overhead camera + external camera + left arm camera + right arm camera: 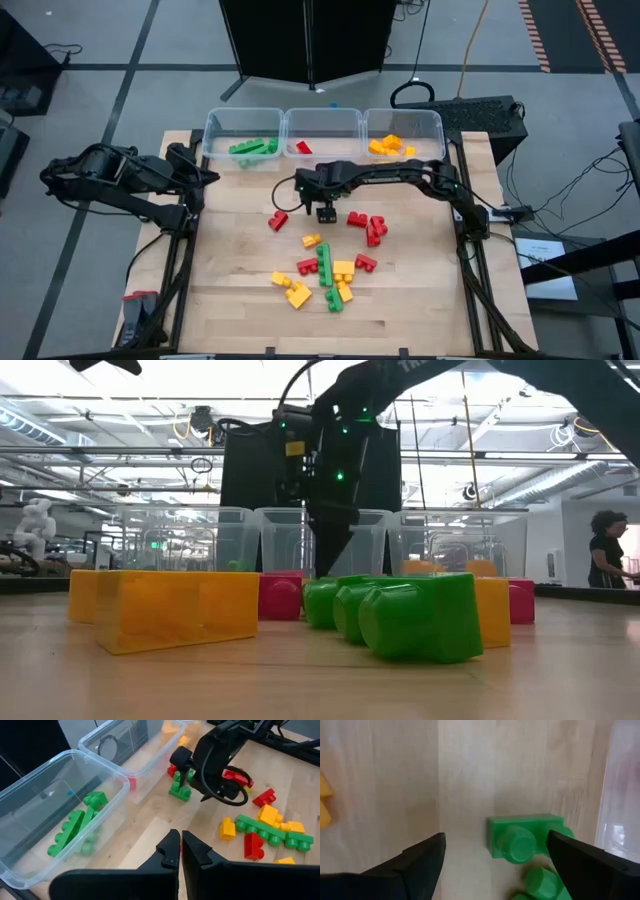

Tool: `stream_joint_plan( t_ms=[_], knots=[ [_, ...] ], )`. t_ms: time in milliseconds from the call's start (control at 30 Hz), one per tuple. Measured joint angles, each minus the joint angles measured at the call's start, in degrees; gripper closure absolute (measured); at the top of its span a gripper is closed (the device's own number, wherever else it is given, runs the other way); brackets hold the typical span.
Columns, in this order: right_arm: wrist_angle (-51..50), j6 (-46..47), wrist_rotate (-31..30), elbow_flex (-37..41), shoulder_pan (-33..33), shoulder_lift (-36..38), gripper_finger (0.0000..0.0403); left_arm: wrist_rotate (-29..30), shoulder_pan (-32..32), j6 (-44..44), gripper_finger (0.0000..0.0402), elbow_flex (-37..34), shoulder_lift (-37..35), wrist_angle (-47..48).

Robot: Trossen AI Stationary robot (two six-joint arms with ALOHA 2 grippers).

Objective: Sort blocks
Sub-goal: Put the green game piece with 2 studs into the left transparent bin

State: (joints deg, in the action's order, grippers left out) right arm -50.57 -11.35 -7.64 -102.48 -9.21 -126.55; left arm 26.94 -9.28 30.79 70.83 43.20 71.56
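Red, green and yellow blocks lie scattered on the wooden table: a red one, a long green one, a yellow one. My right gripper points down at mid-table, open. Its fingers stand on either side of a small green block that lies on the table. My left gripper is shut and empty; it waits at the table's left side, next to the green bin. My right gripper comes at the green block from above, one finger well clear of it. The other finger overlaps the block's edge in the right wrist view; whether it touches I cannot tell.
Three clear bins stand along the far edge: the left one holds green blocks, the middle bin one red block, the right bin yellow ones. Bare wood lies along the near edge. A person stands far behind.
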Motion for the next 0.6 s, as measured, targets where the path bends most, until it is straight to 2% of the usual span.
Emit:
stream_joint_plan(
  t_ms=[300, 600],
  knots=[
    [-0.1, 5.3, 0.0, -0.1, -0.7, -1.7, 0.0064, 0.0, 0.0, 0.3, 0.0402, 0.0, 0.0, 0.1],
    [-0.7, 7.5, 0.0, -0.1, -0.6, -1.7, 0.0113, 0.1, 0.0, 0.3, 0.0402, 0.0, 0.0, 1.1]
  ],
)
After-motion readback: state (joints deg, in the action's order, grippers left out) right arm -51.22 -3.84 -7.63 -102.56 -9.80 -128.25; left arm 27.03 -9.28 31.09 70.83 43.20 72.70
